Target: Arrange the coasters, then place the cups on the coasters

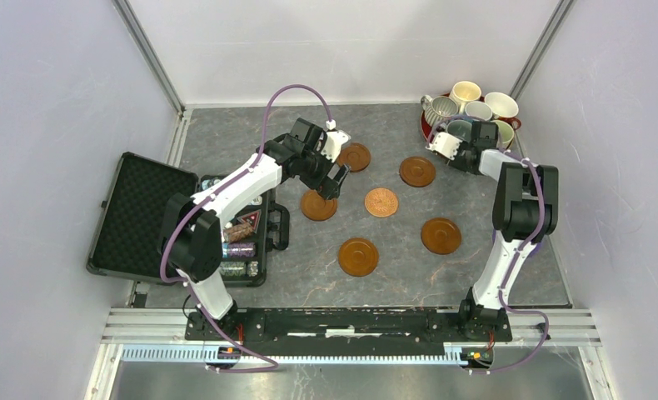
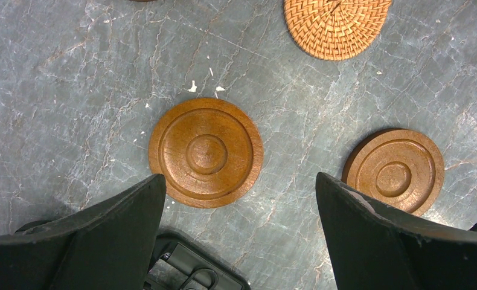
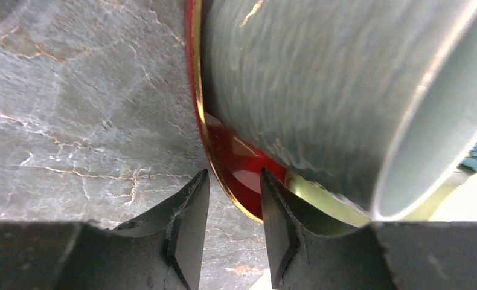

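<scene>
Six round brown coasters lie spread on the grey table, among them a glossy one (image 1: 318, 204) and the lighter patterned one (image 1: 381, 202). My left gripper (image 1: 334, 178) hangs open above the table just beside the glossy coaster (image 2: 206, 153); a second glossy coaster (image 2: 395, 171) and the woven one (image 2: 336, 24) lie farther off. The cups (image 1: 476, 107) stand crowded on a dark red tray (image 1: 426, 127) at the back right. My right gripper (image 1: 437, 143) is at the tray's front edge, its jaws a narrow gap apart and holding nothing, with the tray rim (image 3: 236, 169) and a grey-blue cup (image 3: 320, 90) right ahead.
An open black case (image 1: 134, 212) with foam lid and striped poker chips (image 1: 238, 242) lies at the left; its edge (image 2: 188, 272) shows under my left fingers. White walls and metal rails close in the table on three sides.
</scene>
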